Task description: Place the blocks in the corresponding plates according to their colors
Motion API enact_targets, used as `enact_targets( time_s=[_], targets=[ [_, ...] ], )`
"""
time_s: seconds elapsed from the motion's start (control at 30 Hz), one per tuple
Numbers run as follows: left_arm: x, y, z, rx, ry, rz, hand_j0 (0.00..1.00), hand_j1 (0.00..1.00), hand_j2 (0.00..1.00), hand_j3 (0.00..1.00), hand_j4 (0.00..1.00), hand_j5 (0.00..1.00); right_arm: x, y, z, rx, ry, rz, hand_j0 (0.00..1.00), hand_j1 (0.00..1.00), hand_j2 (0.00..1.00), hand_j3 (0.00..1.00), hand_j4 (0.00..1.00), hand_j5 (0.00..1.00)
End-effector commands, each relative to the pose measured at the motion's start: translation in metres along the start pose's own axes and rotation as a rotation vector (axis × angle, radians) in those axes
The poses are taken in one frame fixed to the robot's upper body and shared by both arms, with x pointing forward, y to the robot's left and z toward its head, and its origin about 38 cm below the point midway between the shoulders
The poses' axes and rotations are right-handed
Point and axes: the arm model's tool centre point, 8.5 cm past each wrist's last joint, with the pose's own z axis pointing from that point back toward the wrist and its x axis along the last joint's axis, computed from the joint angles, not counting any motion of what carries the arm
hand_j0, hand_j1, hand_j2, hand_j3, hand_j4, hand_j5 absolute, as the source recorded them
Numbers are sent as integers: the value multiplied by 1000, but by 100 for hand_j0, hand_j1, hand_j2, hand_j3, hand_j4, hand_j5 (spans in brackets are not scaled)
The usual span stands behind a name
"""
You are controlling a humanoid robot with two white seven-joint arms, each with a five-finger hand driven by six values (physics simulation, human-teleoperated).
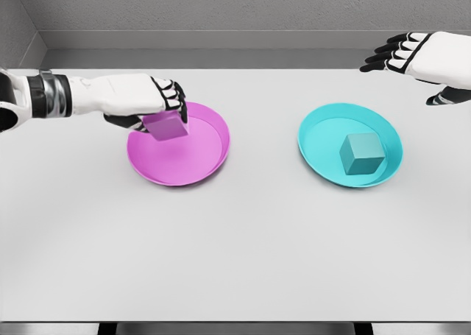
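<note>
The left robot hand [151, 103] hides the purple block's [169, 127] top; both arms run off frame.

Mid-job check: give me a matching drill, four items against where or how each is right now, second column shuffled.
Items:
1. pink block
2. teal block
3. right hand
4. pink plate

States:
A. open, holding nothing, at the upper right
B. resting in the teal plate
C. on the table, left of centre
D. gripped by the left hand

Pairs: 1-D, 2-B, 3-A, 4-C
</note>
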Motion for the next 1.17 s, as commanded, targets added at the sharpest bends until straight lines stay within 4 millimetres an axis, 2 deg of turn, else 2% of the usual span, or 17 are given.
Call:
enact_targets(
  time_s=[0.0, 0.17, 0.27, 0.3, 0.37, 0.4, 0.53, 0.63, 0.67, 0.7, 0.73, 0.77, 0.8, 0.9, 1.13],
  targets=[
    [-12, -17, -27, -14, 19, 79, 45, 45, 45, 45, 45, 45, -1, 0, 1, -2, 3, -4, 100, 100, 100, 100, 100, 100],
    [-7, -30, -33, -46, 5, 88, 49, 49, 49, 49, 49, 49, 0, 1, 1, 1, 2, -6, 100, 100, 100, 100, 100, 100],
    [-9, -32, -30, -49, 10, 92, 60, 60, 60, 60, 60, 60, 0, 3, 1, 5, 2, -6, 100, 100, 100, 100, 100, 100],
    [-9, -32, -29, -47, 9, 95, 79, 79, 79, 79, 79, 79, 0, 3, 1, 6, 2, -7, 100, 100, 100, 100, 100, 100],
    [-10, -33, -28, -49, 12, 100, 98, 98, 98, 98, 98, 98, 0, 3, 1, 7, 3, -7, 100, 100, 100, 100, 100, 100],
    [-10, -33, -28, -49, 12, 99, 100, 100, 100, 100, 100, 100, 0, 3, 1, 7, 3, -7, 100, 100, 100, 100, 100, 100],
    [-9, -30, -27, -31, -1, 112, 100, 100, 100, 100, 100, 100, 0, 3, 1, 6, 2, -7, 100, 100, 100, 100, 100, 100],
    [-18, -29, -4, -4, 11, 160, 100, 100, 100, 100, 100, 100, 0, 3, 1, 7, 3, -7, 100, 100, 100, 100, 100, 100],
    [-28, -31, 23, 30, 25, 230, 100, 100, 100, 100, 100, 100, 0, 3, 1, 7, 3, -7, 100, 100, 100, 100, 100, 100],
    [-39, -46, 59, 67, 51, 346, 100, 100, 100, 100, 100, 100, 0, 2, 1, 6, 2, -5, 100, 100, 100, 100, 100, 100],
    [-45, -62, 82, 90, 72, 439, 100, 100, 100, 100, 100, 100, 1, 3, 0, 5, 0, -5, 100, 100, 100, 100, 100, 100],
    [-50, -69, 95, 89, 101, 466, 100, 100, 100, 100, 100, 100, 1, 3, 0, 8, 0, -5, 100, 100, 100, 100, 100, 100],
    [-51, -70, 95, 88, 104, 468, 100, 100, 100, 100, 100, 100, 1, 3, 0, 8, 1, -4, 100, 100, 100, 100, 100, 100],
    [-64, -91, 107, 72, 164, 520, 100, 100, 100, 100, 100, 100, 3, 12, -1, 25, -3, -16, 100, 100, 100, 100, 100, 100],
    [-60, -98, 105, 61, 156, 531, 100, 100, 100, 100, 100, 100, -3, 4, 7, 7, 21, -5, 100, 100, 100, 100, 100, 100]
  ],
)
